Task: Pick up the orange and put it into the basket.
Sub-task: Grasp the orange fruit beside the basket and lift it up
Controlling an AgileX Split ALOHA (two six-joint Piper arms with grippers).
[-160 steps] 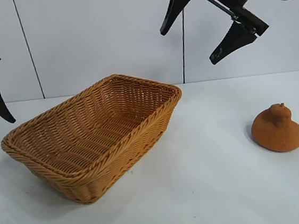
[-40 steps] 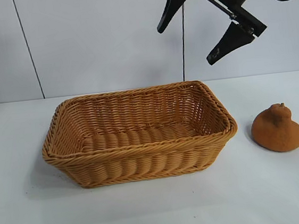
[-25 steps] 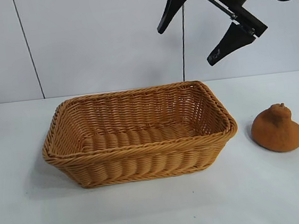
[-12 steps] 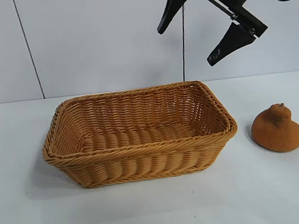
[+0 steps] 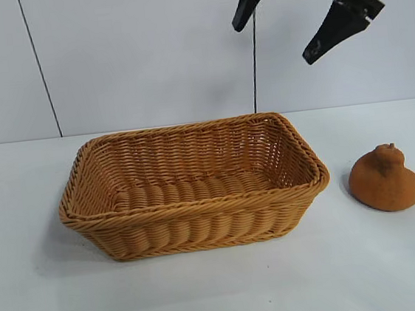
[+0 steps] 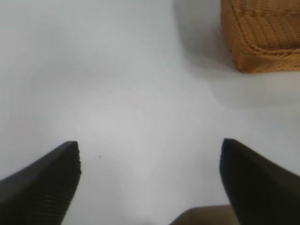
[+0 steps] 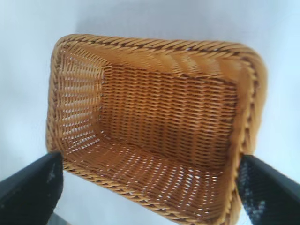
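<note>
The orange (image 5: 384, 180), brownish with a knob on top, sits on the white table to the right of the basket (image 5: 190, 205) and apart from it. The tan wicker basket stands in the middle with nothing in it. High above the basket's right end, my right gripper (image 5: 274, 43) hangs open and holds nothing. The right wrist view looks down into the basket (image 7: 154, 44) between the open right gripper (image 7: 149, 164) fingers. My left gripper (image 6: 149, 150) is out of the exterior view. It is open over bare table, with a basket corner (image 6: 262, 37) off to one side.
The white table (image 5: 222, 295) runs wide in front of the basket and around the orange. A pale wall with dark vertical seams (image 5: 38, 65) stands behind the table.
The right gripper has risen and shifted a little to the right, still open. The left gripper left the exterior view well before that. Basket and orange have stayed put over the last second.
</note>
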